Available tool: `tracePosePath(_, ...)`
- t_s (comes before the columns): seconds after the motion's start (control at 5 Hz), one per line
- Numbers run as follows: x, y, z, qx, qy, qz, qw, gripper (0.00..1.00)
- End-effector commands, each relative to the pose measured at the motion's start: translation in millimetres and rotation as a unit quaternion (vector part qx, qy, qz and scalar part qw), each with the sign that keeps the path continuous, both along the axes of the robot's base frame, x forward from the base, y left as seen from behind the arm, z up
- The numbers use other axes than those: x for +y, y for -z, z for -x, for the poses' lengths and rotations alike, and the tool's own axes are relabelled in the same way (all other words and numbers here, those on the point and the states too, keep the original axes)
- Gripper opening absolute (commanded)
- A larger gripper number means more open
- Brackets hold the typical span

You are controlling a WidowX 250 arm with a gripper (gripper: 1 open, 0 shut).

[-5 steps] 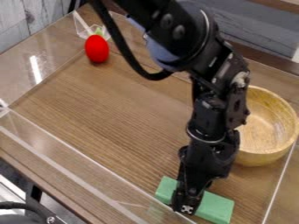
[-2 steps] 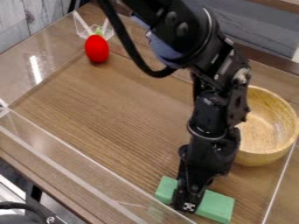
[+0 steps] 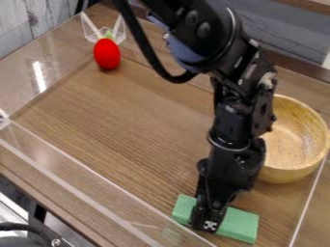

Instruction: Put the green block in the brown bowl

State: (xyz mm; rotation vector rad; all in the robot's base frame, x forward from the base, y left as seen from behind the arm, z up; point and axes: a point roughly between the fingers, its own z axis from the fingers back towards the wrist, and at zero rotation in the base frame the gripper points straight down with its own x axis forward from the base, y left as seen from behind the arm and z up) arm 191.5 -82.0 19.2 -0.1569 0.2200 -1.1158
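The green block (image 3: 236, 225) lies flat on the wooden table near the front edge, right of centre. My gripper (image 3: 206, 220) points steeply down and sits right on the block's left half, its dark fingers reaching the block's top and hiding part of it. Whether the fingers are clamped on the block's sides or only straddle it does not show. The brown bowl (image 3: 304, 145) stands behind and to the right of the block, close to the arm, and nothing is visible inside it.
A small red object (image 3: 107, 55) rests at the back left of the table. The black arm (image 3: 233, 87) rises from the block toward the back centre. A glossy transparent border (image 3: 77, 164) runs along the table's left and front edges.
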Motion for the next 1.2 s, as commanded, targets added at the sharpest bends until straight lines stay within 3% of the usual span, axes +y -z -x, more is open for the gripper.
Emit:
tracePosePath(0.0, 2.7, -1.0, -2.7, 0.001, -0.019, 0.000, 0.9998, 0.00)
tracePosePath(1.0, 7.1, -0.6, -7.8, 0.014, -0.049, -0.004, 0.9987, 0.00)
